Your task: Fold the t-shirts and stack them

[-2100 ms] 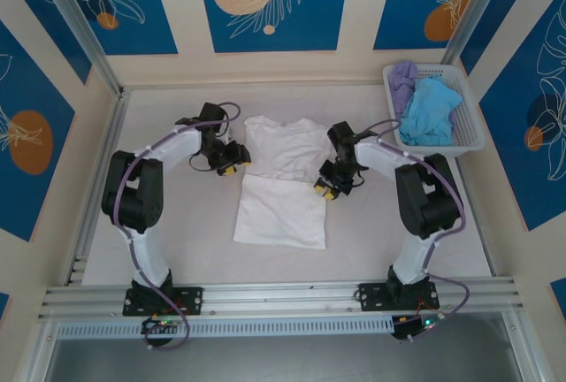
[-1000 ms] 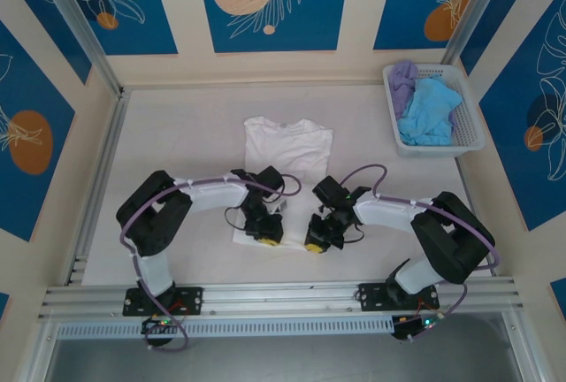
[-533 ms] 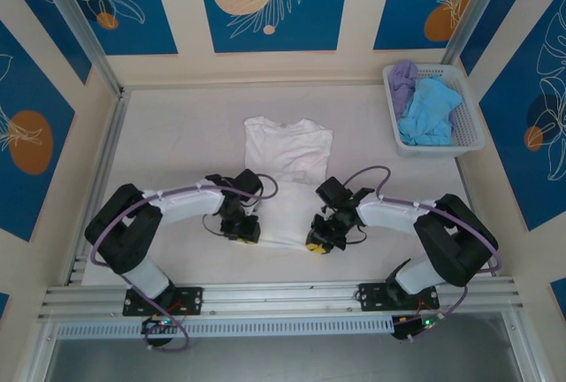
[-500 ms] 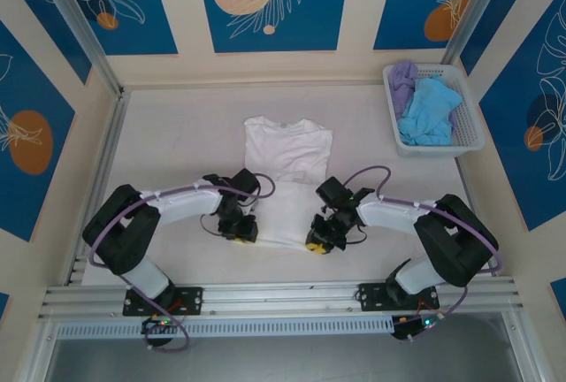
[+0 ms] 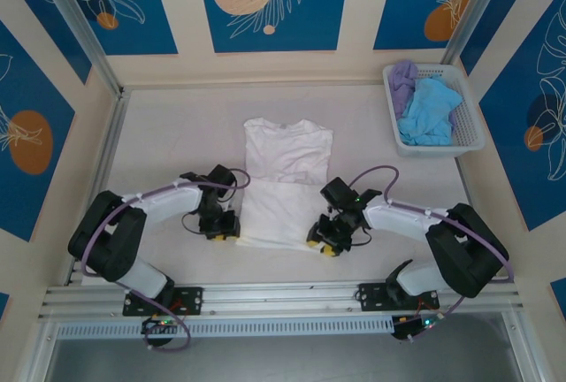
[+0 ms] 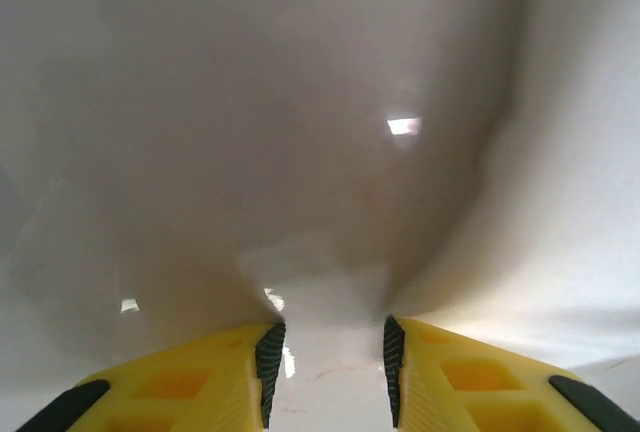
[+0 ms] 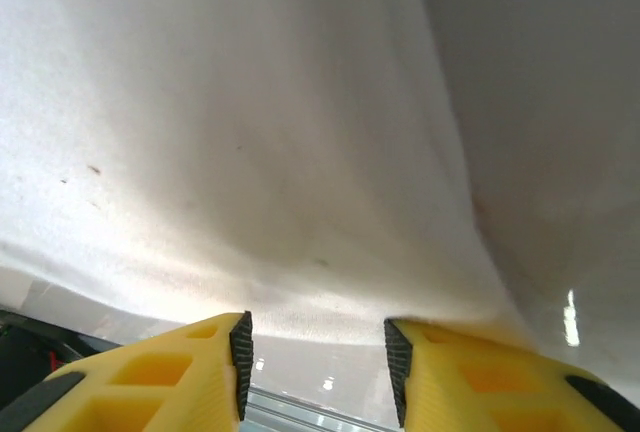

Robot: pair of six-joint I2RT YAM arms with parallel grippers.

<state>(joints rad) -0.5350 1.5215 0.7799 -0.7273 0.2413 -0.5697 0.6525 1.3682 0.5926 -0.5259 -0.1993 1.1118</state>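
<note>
Left gripper (image 5: 221, 225) is resting beside the left edge of the folded white t-shirt (image 5: 285, 183), lower centre of the top view, with the right gripper (image 5: 324, 244) at its lower right corner. The light blue t-shirt (image 5: 429, 112) and lavender t-shirt (image 5: 404, 75) are lying in the basket (image 5: 471, 137), upper right. In the left wrist view the yellow fingers (image 6: 200, 384) are standing parted with nothing between them, and the right wrist view is showing the same at the cloth's hem.

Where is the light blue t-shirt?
Top view: the light blue t-shirt lies in the white basket, far right corner of the table, beside the lavender t-shirt.
</note>
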